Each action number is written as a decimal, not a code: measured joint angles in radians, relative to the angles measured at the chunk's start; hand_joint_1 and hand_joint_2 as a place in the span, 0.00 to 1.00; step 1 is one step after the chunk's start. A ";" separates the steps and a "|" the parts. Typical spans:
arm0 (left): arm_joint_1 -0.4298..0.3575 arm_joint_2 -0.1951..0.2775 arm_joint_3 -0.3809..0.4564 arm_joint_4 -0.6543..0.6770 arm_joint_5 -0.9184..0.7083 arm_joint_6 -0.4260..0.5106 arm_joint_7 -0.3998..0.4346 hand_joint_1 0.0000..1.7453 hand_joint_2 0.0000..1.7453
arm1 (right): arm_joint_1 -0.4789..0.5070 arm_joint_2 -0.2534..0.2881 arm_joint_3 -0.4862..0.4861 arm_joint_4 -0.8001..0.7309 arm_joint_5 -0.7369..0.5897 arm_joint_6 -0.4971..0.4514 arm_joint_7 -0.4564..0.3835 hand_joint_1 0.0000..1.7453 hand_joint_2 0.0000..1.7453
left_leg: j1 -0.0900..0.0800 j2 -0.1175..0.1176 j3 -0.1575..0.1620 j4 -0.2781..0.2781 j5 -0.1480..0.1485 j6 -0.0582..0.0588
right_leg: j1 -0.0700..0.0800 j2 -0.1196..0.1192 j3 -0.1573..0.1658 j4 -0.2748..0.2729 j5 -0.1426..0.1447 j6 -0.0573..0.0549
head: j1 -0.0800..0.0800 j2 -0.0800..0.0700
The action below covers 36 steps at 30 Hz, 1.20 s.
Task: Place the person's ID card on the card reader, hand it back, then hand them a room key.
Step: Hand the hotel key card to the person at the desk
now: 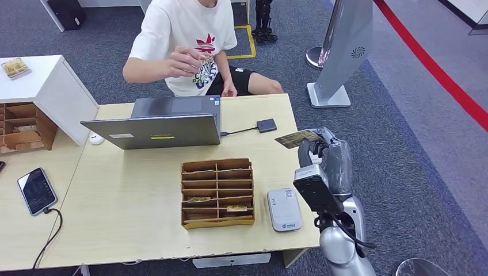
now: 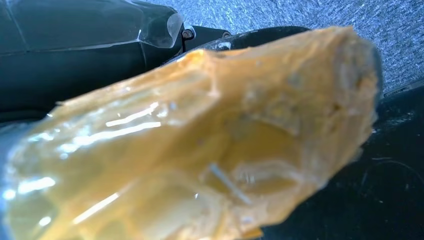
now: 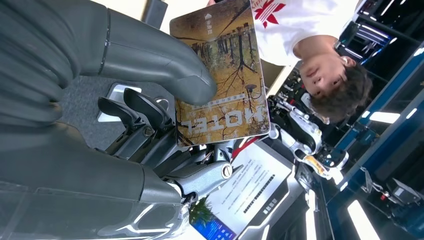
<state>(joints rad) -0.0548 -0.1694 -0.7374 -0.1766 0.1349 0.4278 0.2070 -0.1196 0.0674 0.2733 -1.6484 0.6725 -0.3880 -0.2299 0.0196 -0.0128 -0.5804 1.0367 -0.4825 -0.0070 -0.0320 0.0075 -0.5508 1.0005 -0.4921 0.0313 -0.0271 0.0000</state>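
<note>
Beyond the right edge of the table (image 1: 144, 230), past the card reader (image 1: 284, 209), the right hand (image 1: 322, 150) is raised with a room key (image 1: 296, 138) held out flat. The step in hand is judged to be the handover of the key, the last part of the task.

For a good handover, the key is best carried away from the card reader toward the person (image 1: 184, 52) seated behind the laptop (image 1: 158, 129), kept level with its free end forward, and the pinch is eased only once the key is taken. The person's hand (image 1: 185, 61) is already lifted near the chest and seems to hold a small card; it cannot be told whether that is the ID card.

In the right wrist view the key (image 3: 222, 75), printed HOTEL, is pinched between the thick thumb (image 3: 165, 65) and the darker fingers (image 3: 145, 107) behind it; the hand is closed on one end of the card only, the rest standing free.

The left wrist view is taken up by a blurred amber shape; the left hand's state cannot be told.
</note>
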 joint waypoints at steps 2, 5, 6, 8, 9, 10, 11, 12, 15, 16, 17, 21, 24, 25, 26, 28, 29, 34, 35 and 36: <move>0.000 0.000 0.000 0.000 0.000 0.000 0.000 0.00 0.00 | 0.003 0.003 -0.004 -0.008 0.000 0.000 0.000 1.00 1.00 | 0.000 0.000 0.000 0.000 0.000 0.000 | 0.000 0.000 0.000 0.000 0.000 0.000 | 0.000 0.000; 0.000 0.000 0.000 0.000 -0.001 0.000 0.000 0.00 0.00 | 0.005 0.007 -0.006 -0.015 -0.003 -0.008 -0.007 1.00 1.00 | 0.000 0.000 0.000 0.000 0.000 0.000 | 0.000 0.000 0.000 0.000 0.000 0.000 | 0.000 0.000; 0.000 0.000 0.000 0.000 -0.002 0.000 0.000 0.00 0.00 | 0.007 0.009 -0.008 -0.018 -0.006 -0.018 -0.015 1.00 1.00 | 0.000 0.000 0.000 0.000 0.000 0.000 | 0.000 0.000 0.000 0.000 0.000 0.000 | 0.000 0.000; 0.000 0.000 0.000 0.000 -0.006 -0.001 0.000 0.00 0.00 | 0.011 0.015 -0.013 -0.031 -0.016 -0.046 -0.033 1.00 1.00 | 0.000 0.000 0.000 0.000 0.000 0.000 | 0.000 0.000 0.000 0.000 0.000 0.000 | 0.000 0.000; 0.000 0.000 0.000 0.000 -0.008 -0.001 0.000 0.00 0.00 | 0.015 0.019 -0.016 -0.041 -0.020 -0.060 -0.041 1.00 1.00 | 0.000 0.000 0.000 0.000 0.000 0.000 | 0.000 0.000 0.000 0.000 0.000 0.000 | 0.000 0.000; 0.000 0.000 0.000 0.000 -0.010 -0.002 0.000 0.00 0.00 | 0.018 0.023 -0.019 -0.052 -0.022 -0.072 -0.047 1.00 1.00 | 0.000 0.000 0.000 0.000 0.000 0.000 | 0.000 0.000 0.000 0.000 0.000 0.000 | 0.000 0.000; -0.001 0.000 0.000 0.000 -0.012 -0.003 0.000 0.00 0.00 | 0.022 0.027 -0.022 -0.065 -0.022 -0.083 -0.052 1.00 1.00 | 0.000 0.000 0.000 0.000 0.000 0.000 | 0.000 0.000 -0.001 0.000 0.000 0.000 | 0.000 0.000; -0.001 0.000 0.000 0.000 -0.013 -0.004 0.000 0.00 0.00 | 0.025 0.031 -0.024 -0.077 -0.023 -0.092 -0.056 1.00 1.00 | 0.000 0.000 0.000 0.000 0.000 0.000 | 0.000 0.000 -0.001 0.000 0.000 0.000 | 0.000 0.000; -0.001 0.000 0.000 0.000 -0.017 -0.006 0.000 0.00 0.00 | 0.032 0.040 -0.028 -0.112 -0.023 -0.110 -0.067 1.00 1.00 | 0.000 0.000 0.000 0.000 0.000 0.000 | 0.000 0.000 -0.001 0.000 0.000 0.000 | 0.000 0.000; -0.001 0.000 0.000 0.000 -0.018 -0.007 0.000 0.00 0.00 | 0.034 0.041 -0.028 -0.122 -0.024 -0.113 -0.071 1.00 1.00 | 0.000 0.000 0.000 0.000 0.000 0.000 | 0.000 0.000 -0.001 0.000 0.000 0.000 | 0.000 0.000; -0.001 0.000 0.000 0.000 -0.020 -0.008 0.000 0.00 0.00 | 0.034 0.043 -0.028 -0.131 -0.024 -0.115 -0.074 1.00 1.00 | 0.000 0.000 0.000 0.000 0.000 0.000 | 0.000 0.000 0.000 0.000 0.000 0.000 | 0.000 0.000; -0.002 0.000 0.000 0.000 -0.029 -0.013 0.000 0.00 0.00 | 0.027 0.047 -0.020 -0.154 -0.023 -0.107 -0.078 1.00 1.00 | 0.000 0.000 0.000 0.000 0.000 0.000 | 0.000 0.000 0.000 0.000 0.000 0.000 | 0.000 0.000; -0.002 0.000 0.000 0.000 -0.031 -0.014 0.000 0.00 0.00 | 0.019 0.047 -0.012 -0.160 -0.023 -0.101 -0.078 1.00 1.00 | 0.000 0.000 0.000 0.000 0.000 0.000 | 0.000 0.000 0.000 0.000 0.000 0.000 | 0.000 0.000; -0.002 0.000 0.000 0.000 -0.031 -0.014 0.000 0.00 0.00 | 0.018 0.047 -0.010 -0.162 -0.023 -0.101 -0.077 1.00 1.00 | 0.000 0.000 0.000 0.000 0.000 0.000 | 0.000 0.000 0.000 0.000 0.000 0.000 | 0.000 0.000; -0.002 0.000 0.000 0.000 -0.031 -0.014 0.000 0.00 0.00 | 0.017 0.047 -0.008 -0.163 -0.023 -0.101 -0.077 1.00 1.00 | 0.000 0.000 0.000 0.000 0.000 0.000 | 0.000 0.000 0.000 0.000 0.000 0.000 | 0.000 0.000; -0.002 0.000 0.000 0.000 -0.031 -0.015 0.000 0.00 0.00 | 0.016 0.047 -0.005 -0.165 -0.023 -0.101 -0.077 1.00 1.00 | 0.000 0.000 0.000 0.000 0.000 0.000 | 0.000 0.000 0.000 0.000 0.000 0.000 | 0.000 0.000; -0.002 0.000 0.000 0.000 -0.031 -0.015 0.000 0.00 0.00 | 0.015 0.047 -0.004 -0.165 -0.023 -0.101 -0.077 1.00 1.00 | 0.000 0.000 0.000 0.000 0.000 0.000 | 0.000 0.000 0.000 0.000 0.000 0.000 | 0.000 0.000; -0.003 0.000 0.000 0.000 -0.031 -0.015 0.000 0.00 0.00 | 0.015 0.047 -0.004 -0.166 -0.023 -0.101 -0.077 1.00 1.00 | 0.000 0.000 -0.001 0.000 0.000 0.000 | 0.000 0.000 0.000 0.000 0.000 0.000 | 0.000 0.000; -0.003 0.000 0.000 0.000 -0.031 -0.015 0.000 0.00 0.00 | 0.015 0.047 -0.003 -0.167 -0.023 -0.101 -0.077 1.00 1.00 | 0.000 0.000 -0.001 0.000 0.000 0.000 | 0.000 0.000 0.000 0.000 0.000 0.000 | 0.000 0.000; -0.003 0.000 0.000 0.000 -0.031 -0.015 0.000 0.00 0.00 | 0.015 0.047 -0.003 -0.167 -0.023 -0.101 -0.077 1.00 1.00 | 0.000 0.000 -0.001 0.000 0.000 0.000 | 0.000 0.000 0.000 0.000 0.000 0.000 | 0.000 0.000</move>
<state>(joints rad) -0.0577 -0.1694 -0.7378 -0.1766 0.1041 0.4131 0.2071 -0.1048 0.1144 0.2700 -1.8153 0.6493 -0.4887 -0.3071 0.0196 -0.0128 -0.5809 1.0366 -0.4826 -0.0070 -0.0320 0.0074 -0.5511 1.0005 -0.4922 0.0313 -0.0271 0.0000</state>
